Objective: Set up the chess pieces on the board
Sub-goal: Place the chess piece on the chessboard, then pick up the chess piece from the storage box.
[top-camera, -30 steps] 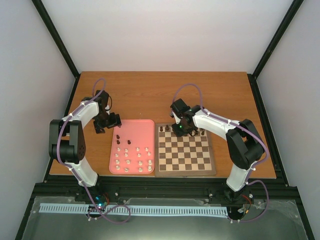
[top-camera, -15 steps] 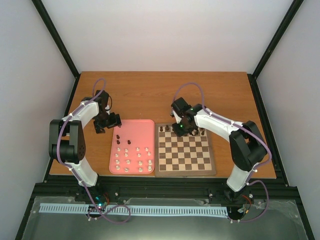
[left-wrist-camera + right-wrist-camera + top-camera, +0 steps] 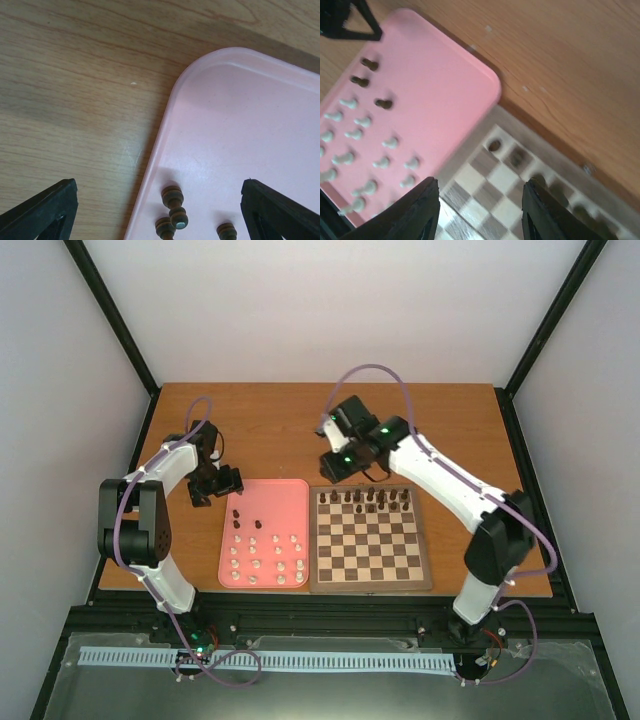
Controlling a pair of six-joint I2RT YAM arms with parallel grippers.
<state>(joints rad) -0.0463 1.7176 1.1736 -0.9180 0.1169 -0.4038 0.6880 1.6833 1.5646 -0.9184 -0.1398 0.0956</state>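
We see a line of dark pieces standing on the board's far row, so we judge that side well along, though we can't count them. No white piece is on the board yet. The white pieces all stand on the tray, off to the left of the right gripper, with a few leftover dark pieces beyond them. So most of the job is left. The right jaws are part open and carry nothing. They hang over the board's far-left corner, and the tray's rounded corner is just to their left. The left gripper is spread wide and empty too. The tray's far-left corner lies under it, and the leftover dark pieces stand apart on the near side of its fingertips. Tray and board sit edge to edge, so a carry means clearing the raised pink rim. Bare table beyond both jaws gives swing room. Both arms reaching for one tray looks like the pinch point.
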